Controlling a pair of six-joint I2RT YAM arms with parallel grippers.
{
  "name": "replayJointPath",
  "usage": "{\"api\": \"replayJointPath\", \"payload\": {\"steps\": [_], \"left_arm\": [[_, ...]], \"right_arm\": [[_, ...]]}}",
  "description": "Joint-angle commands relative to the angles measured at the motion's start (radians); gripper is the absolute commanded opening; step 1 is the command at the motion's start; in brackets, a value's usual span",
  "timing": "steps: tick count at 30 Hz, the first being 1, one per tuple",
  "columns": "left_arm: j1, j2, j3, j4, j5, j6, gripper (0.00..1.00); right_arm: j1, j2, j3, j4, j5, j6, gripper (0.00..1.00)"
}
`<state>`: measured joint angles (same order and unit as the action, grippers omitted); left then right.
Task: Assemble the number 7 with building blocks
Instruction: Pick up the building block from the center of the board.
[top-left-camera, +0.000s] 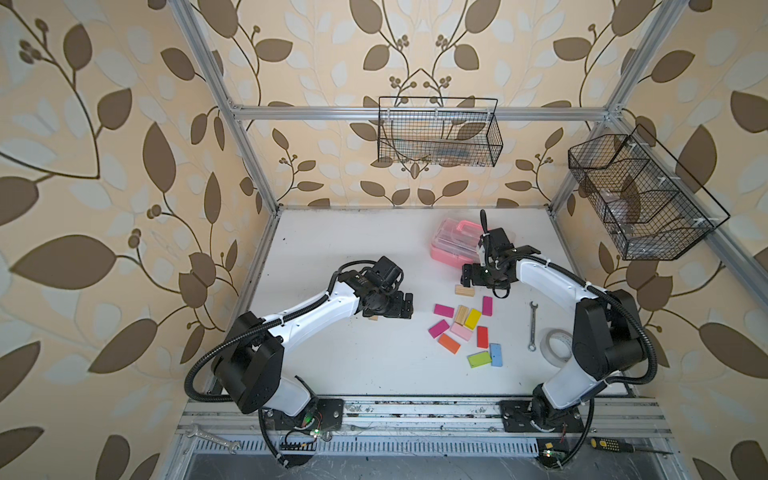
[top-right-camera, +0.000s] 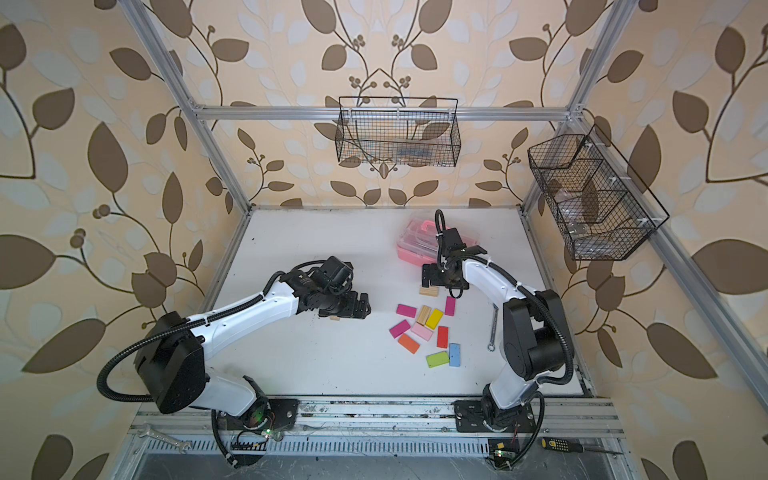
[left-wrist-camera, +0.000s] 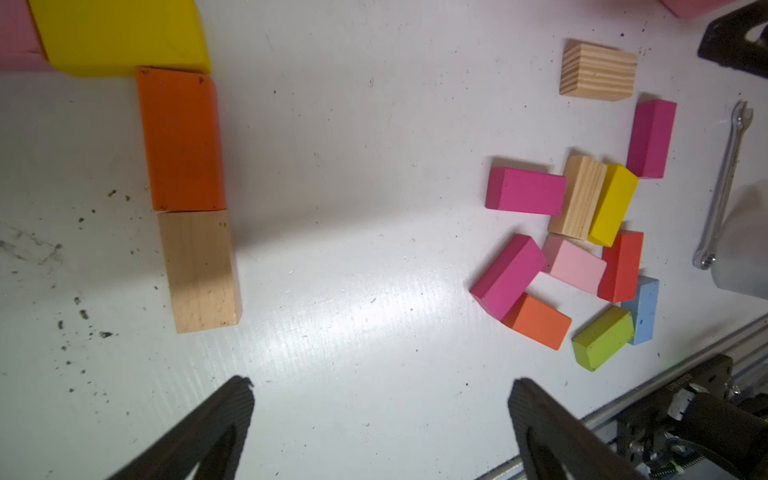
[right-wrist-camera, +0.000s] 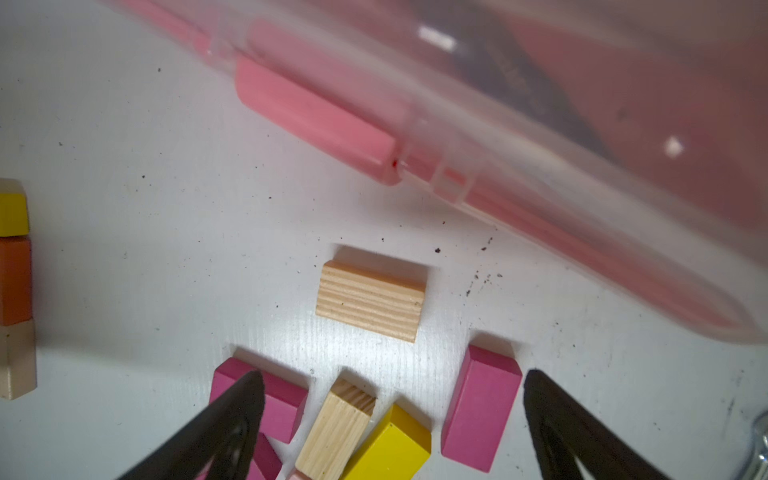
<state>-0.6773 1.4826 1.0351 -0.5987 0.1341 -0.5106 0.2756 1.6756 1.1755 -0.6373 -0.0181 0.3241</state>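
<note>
The left gripper (left-wrist-camera: 382, 386) is hovering wide open near a plain block (left-wrist-camera: 199, 270); the right gripper (right-wrist-camera: 395, 374), also open and empty, is hovering by a striped block (right-wrist-camera: 371, 301).

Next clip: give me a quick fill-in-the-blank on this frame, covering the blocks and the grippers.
1. In the unfinished 7, the orange block sits between a yellow block and a ____ one.
2. The left gripper and right gripper both stand ____.
3. Between the loose blocks and the tape roll lies a ____.
Missing words: wooden; open; wrench.
</note>
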Motion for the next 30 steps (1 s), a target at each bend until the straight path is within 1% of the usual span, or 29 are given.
{"api": "replayJointPath", "payload": {"steps": [1, 4, 9, 12, 16, 19, 21, 23, 24, 25, 27, 30], "left_arm": [[0.004, 0.008, 0.025, 0.002, 0.027, 0.024, 0.99], [0.004, 0.002, 0.006, 0.006, 0.02, 0.028, 0.99], [0.015, -0.02, -0.02, 0.005, 0.009, 0.041, 0.99], [0.027, -0.028, -0.031, 0.002, 0.015, 0.053, 0.99], [0.039, -0.036, -0.043, -0.003, 0.018, 0.069, 0.99], [0.045, -0.036, -0.058, 0.003, 0.02, 0.076, 0.99], [0.048, -0.036, -0.067, 0.005, 0.02, 0.08, 0.99], [0.05, -0.036, -0.074, 0.007, 0.022, 0.082, 0.99], [0.051, -0.069, -0.079, 0.01, 0.023, 0.082, 0.99], [0.053, -0.071, -0.084, 0.013, 0.026, 0.082, 0.99], [0.053, -0.074, -0.093, 0.02, 0.033, 0.08, 0.99], [0.054, -0.074, -0.099, 0.023, 0.044, 0.081, 0.99]], "right_arm": [[0.025, 0.047, 0.04, -0.005, 0.027, -0.019, 0.94], [0.042, 0.085, 0.061, -0.004, 0.054, 0.001, 0.94], [0.058, 0.135, 0.116, 0.0, 0.113, 0.046, 0.97], [0.066, 0.151, 0.12, 0.008, 0.123, 0.068, 0.99], [0.074, 0.165, 0.107, 0.018, 0.139, 0.098, 0.99], [0.088, 0.159, 0.084, 0.038, 0.156, 0.127, 0.98], [0.107, 0.137, 0.071, 0.062, 0.203, 0.156, 0.96], [0.142, 0.077, -0.014, 0.134, 0.272, 0.2, 0.96], [0.156, 0.05, -0.043, 0.162, 0.3, 0.221, 0.96], [0.166, 0.029, -0.068, 0.184, 0.315, 0.24, 0.96], [0.162, 0.018, -0.098, 0.209, 0.296, 0.277, 0.96], [0.133, 0.029, -0.137, 0.249, 0.212, 0.31, 0.96]]}}
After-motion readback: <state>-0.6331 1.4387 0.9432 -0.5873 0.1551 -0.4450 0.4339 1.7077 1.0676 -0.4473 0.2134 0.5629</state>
